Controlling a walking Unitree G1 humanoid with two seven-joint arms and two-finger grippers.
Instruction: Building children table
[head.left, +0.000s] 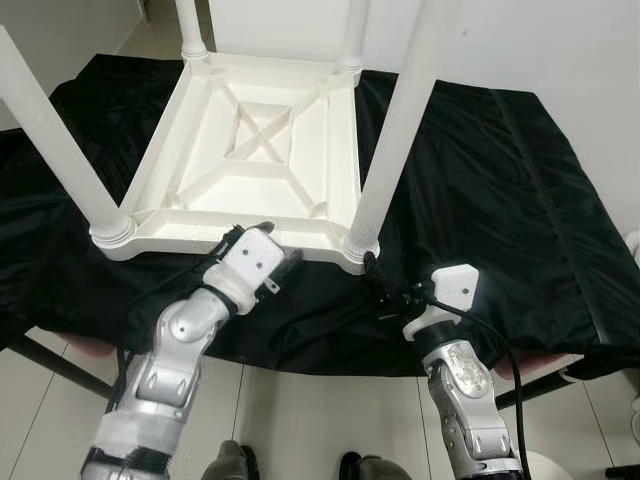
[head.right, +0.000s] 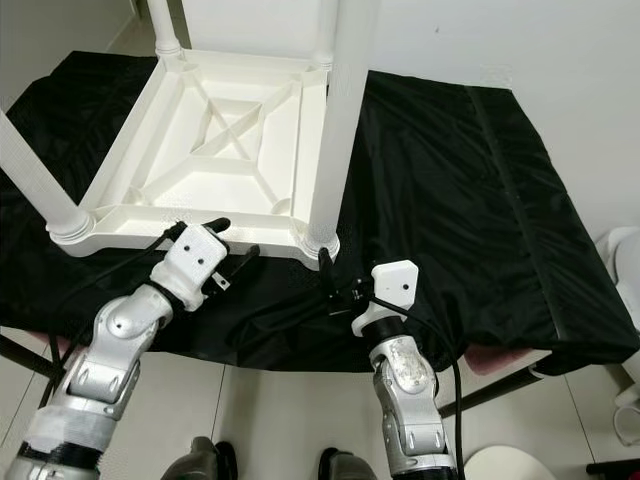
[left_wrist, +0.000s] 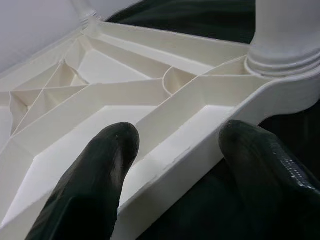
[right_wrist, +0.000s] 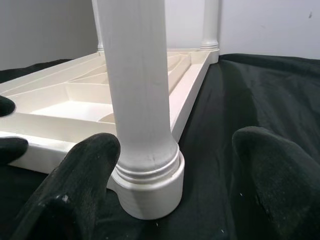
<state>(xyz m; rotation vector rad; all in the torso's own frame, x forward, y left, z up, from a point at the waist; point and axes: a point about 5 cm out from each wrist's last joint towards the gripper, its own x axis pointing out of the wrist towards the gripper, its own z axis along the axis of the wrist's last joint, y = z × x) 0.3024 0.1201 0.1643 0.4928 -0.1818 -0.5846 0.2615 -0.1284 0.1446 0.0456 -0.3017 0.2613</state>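
Astride the upturned table's (head.left: 250, 150) near rim, left hand (head.left: 268, 243) spreads open.

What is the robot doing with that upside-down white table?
The robot is building a small white table, which lies upside down on a black cloth with its legs up. Its left gripper, open, straddles the near rim. Its right gripper, open, sits at the base of the near right leg.

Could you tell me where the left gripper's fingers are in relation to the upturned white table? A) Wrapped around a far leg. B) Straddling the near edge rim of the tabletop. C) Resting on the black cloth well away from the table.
B: in the left wrist view the left gripper has one black finger inside the table frame and one outside its near rim.
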